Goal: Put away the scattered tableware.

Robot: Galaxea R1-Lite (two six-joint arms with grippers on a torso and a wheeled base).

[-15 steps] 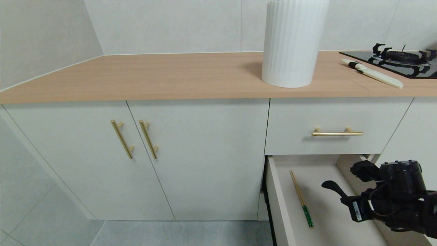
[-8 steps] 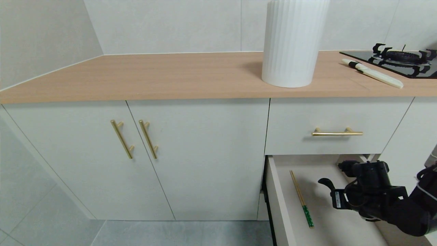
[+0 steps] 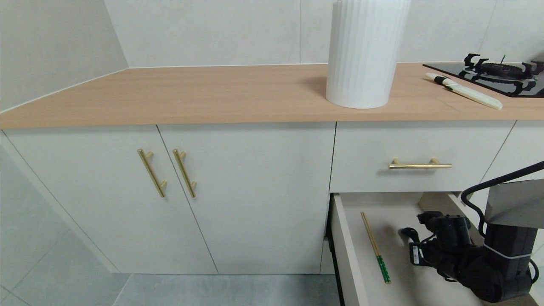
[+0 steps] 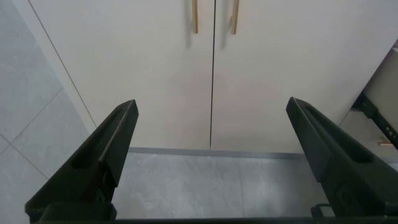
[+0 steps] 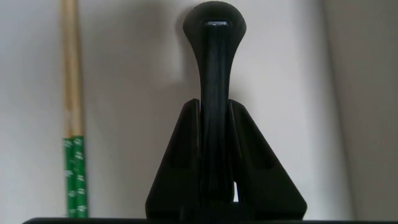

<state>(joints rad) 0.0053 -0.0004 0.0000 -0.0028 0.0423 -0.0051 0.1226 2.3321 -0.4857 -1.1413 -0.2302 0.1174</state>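
The black utensil sat clamped in the right gripper, down inside the open drawer. The chopsticks lay on the drawer floor just to that gripper's left, not touching it. The left gripper hung with jaws wide apart, facing the cabinet doors.

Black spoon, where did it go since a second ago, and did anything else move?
The right pincer, shut on the black spoon, moved further in over the open drawer and seems a bit lower. It has not let the spoon go. The chopsticks in the drawer, the white ribbed jar and the knife on the counter stayed where they were.
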